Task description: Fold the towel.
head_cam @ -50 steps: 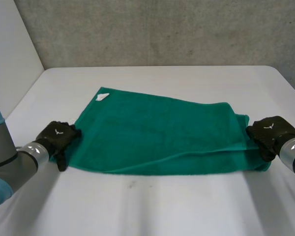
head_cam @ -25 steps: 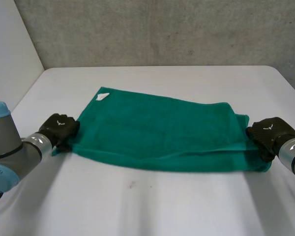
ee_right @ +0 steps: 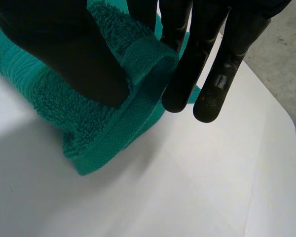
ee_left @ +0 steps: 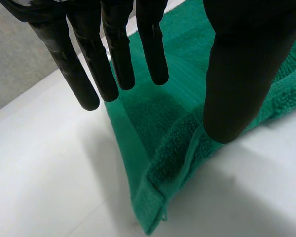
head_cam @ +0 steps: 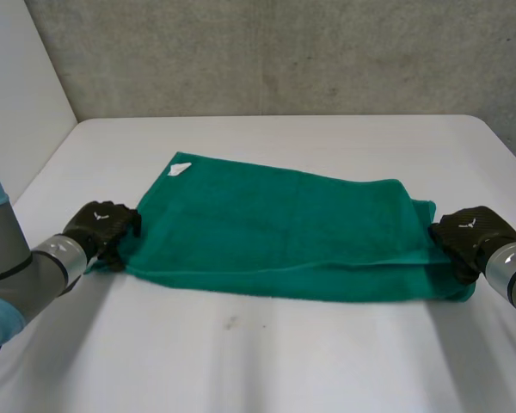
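Holds the left hand [head_cam: 101,225] [ee_left: 237,74] open at the near-left corner of the green towel [head_cam: 275,228] [ee_left: 172,148], fingers [ee_left: 116,54] straight and spread well away from the thumb, nothing pinched between them. Pinches the towel's [ee_right: 113,118] right end with the right hand [head_cam: 469,232] [ee_right: 64,49], thumb pressed on top of the rolled hem and fingers [ee_right: 207,74] straight down behind it. Has the towel lying folded lengthwise across the middle of the white table [head_cam: 327,361], a white label [head_cam: 181,169] at its far-left corner.
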`<action>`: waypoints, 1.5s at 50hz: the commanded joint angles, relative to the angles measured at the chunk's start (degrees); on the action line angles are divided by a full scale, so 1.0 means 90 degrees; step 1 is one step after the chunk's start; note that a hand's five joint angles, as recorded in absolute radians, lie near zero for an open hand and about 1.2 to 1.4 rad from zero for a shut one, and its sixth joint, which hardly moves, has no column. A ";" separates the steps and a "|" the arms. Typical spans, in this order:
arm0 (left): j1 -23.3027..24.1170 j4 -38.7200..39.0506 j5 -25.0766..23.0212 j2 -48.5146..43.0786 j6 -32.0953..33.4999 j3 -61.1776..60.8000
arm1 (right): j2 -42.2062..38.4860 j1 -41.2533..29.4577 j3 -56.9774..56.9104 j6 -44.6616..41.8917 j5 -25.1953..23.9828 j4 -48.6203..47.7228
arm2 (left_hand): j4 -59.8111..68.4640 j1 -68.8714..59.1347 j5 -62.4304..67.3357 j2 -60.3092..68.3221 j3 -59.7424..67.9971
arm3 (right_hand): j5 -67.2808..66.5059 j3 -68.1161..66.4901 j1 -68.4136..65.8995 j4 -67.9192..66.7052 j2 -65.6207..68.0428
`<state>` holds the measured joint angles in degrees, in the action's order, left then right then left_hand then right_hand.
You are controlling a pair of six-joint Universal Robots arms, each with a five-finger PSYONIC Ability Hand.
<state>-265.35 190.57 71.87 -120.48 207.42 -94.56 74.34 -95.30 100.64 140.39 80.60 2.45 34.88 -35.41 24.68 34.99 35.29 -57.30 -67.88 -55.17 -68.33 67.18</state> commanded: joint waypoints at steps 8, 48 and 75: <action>-0.0018 -0.0022 0.0002 -0.0188 0.0400 0.0019 | -0.0047 -0.0046 0.0009 -0.0003 0.0000 -0.0009 | 0.0324 -0.0265 0.0347 0.0312 0.0279 | -0.1411 -0.1347 -0.2759 -0.1297 0.1425; -0.0184 -0.2229 0.1233 0.3552 0.1778 -0.2559 | 0.0237 -0.0124 -0.0059 -0.0354 -0.0020 0.0762 | 0.5013 -0.4954 0.5036 0.5001 0.4968 | -0.1411 -0.1347 -0.2759 -0.1297 0.1425; 0.0665 0.0096 0.1204 -0.0450 0.1553 0.1267 | -0.1979 -0.0612 -0.2675 0.0378 0.0585 0.0031 | 0.5013 -0.4954 0.5036 0.5001 0.4968 | -0.1411 -0.1347 -0.2759 -0.1297 0.1425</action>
<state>-260.17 190.52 82.57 -115.91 221.44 -92.45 64.77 -98.25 86.14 141.84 82.54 3.00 68.40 -64.25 54.39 68.54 68.17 -57.34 -67.88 -55.17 -68.34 67.18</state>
